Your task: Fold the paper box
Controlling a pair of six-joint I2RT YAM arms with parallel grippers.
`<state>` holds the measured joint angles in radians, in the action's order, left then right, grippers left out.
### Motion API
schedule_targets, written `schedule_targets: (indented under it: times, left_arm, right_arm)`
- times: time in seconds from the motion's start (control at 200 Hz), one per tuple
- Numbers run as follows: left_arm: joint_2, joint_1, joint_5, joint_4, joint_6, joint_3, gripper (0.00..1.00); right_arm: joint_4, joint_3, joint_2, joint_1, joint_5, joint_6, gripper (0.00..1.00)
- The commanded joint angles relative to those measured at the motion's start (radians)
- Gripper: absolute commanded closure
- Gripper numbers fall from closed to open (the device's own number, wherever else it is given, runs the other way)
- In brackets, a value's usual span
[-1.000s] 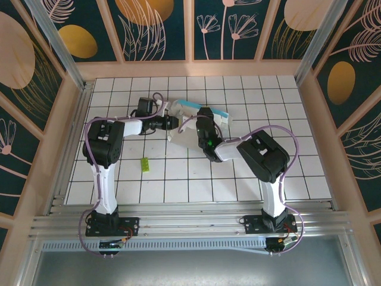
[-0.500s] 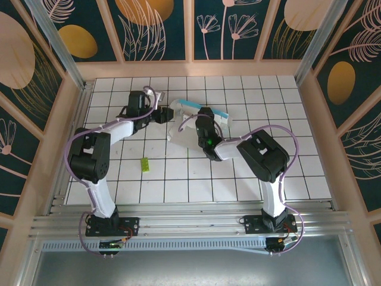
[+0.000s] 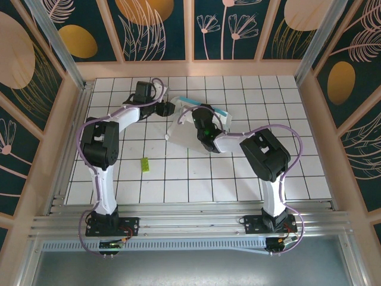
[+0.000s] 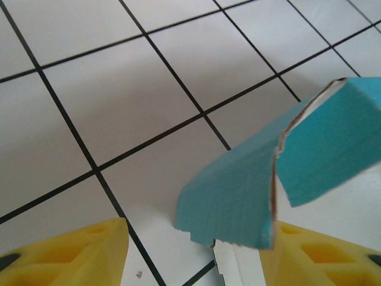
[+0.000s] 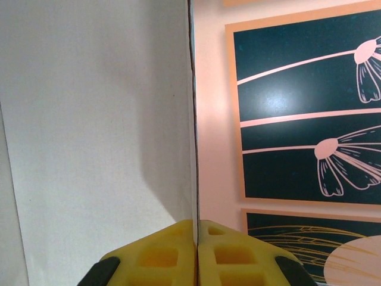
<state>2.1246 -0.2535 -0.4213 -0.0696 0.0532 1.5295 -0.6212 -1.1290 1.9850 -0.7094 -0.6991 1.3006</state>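
Note:
The paper box (image 3: 181, 126) lies partly folded on the tiled table, a whitish-grey panel with a cyan strip along its far edge. My left gripper (image 3: 168, 108) hovers at its far-left corner. In the left wrist view the gripper (image 4: 196, 256) is open, and a cyan flap (image 4: 238, 196) of the box rises between the yellow fingers (image 4: 65, 253), close to the right one. My right gripper (image 3: 206, 123) sits over the middle of the box. In the right wrist view this gripper (image 5: 195, 250) is shut on the thin edge of the whitish card (image 5: 95, 119), which stands upright.
A small yellow-green scrap (image 3: 144, 164) lies on the tiles near the left arm. Wooden walls (image 3: 190, 68) with dark floral panels close in the table on three sides. An aluminium rail (image 3: 190, 223) runs along the near edge.
My left gripper has opened and swung from the box's left side up to its far-left corner. The right gripper, still shut on the card, has shifted slightly farther away.

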Motion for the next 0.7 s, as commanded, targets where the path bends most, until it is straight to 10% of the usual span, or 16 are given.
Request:
schedule_targets:
  times: [0.0, 0.31, 0.506, 0.696]
  left_arm:
    - [0.055, 0.007, -0.051, -0.079, 0.019, 0.060, 0.43]
    - [0.133, 0.007, -0.054, -0.090, -0.019, 0.117, 0.51]
    - [0.149, 0.007, -0.061, -0.104, -0.061, 0.168, 0.84]
    - [0.126, 0.007, -0.146, -0.122, -0.134, 0.187, 0.93]
  right_arm:
    - [0.087, -0.017, -0.002, 0.005, 0.021, -0.044, 0.91]
    - [0.209, -0.086, 0.012, 0.026, 0.057, -0.114, 0.91]
    - [0.244, -0.109, 0.027, 0.031, 0.052, -0.138, 0.91]
    - [0.230, -0.109, 0.038, 0.028, 0.021, -0.135, 0.92]
